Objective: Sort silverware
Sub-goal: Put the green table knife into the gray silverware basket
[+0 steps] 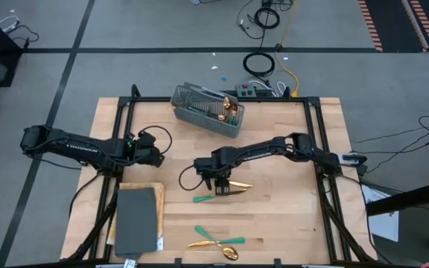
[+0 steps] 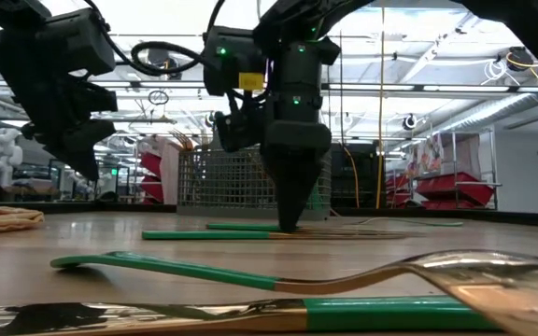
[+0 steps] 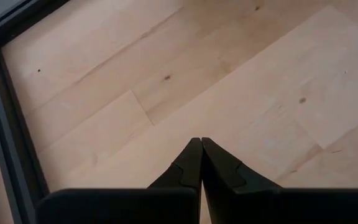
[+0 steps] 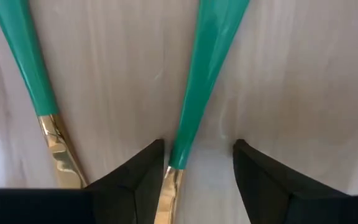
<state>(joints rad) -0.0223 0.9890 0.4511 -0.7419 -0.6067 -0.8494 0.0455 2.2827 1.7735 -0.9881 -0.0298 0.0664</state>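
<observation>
Two pieces of silverware with teal handles and gold heads lie flat side by side mid-table (image 1: pixel 226 190). In the right wrist view one shows to the side (image 4: pixel 23 68) and one between my fingers (image 4: pixel 207 68). My right gripper (image 1: pixel 220 184) (image 4: pixel 197 149) points down, open, its fingers astride that piece where teal meets gold. More silverware lies near the front edge (image 1: pixel 216 241) (image 2: pixel 204 271). Gold heads stick up from the grey wire-mesh basket (image 1: pixel 207 110) at the back. My left gripper (image 1: pixel 157 156) (image 3: pixel 201 146) is shut and empty above the table's left part. My right gripper stands open from above, across the piece's neck (image 4: pixel 178 155). One fingertip (image 4: pixel 154 155) is right beside it; I cannot tell whether it touches. The piece lies flat on the table.
A dark grey pad (image 1: pixel 136 219) lies on a wooden board at the front left. Black frame rails (image 1: pixel 121 119) run along the table's sides. Bare wood lies between the basket and the right arm.
</observation>
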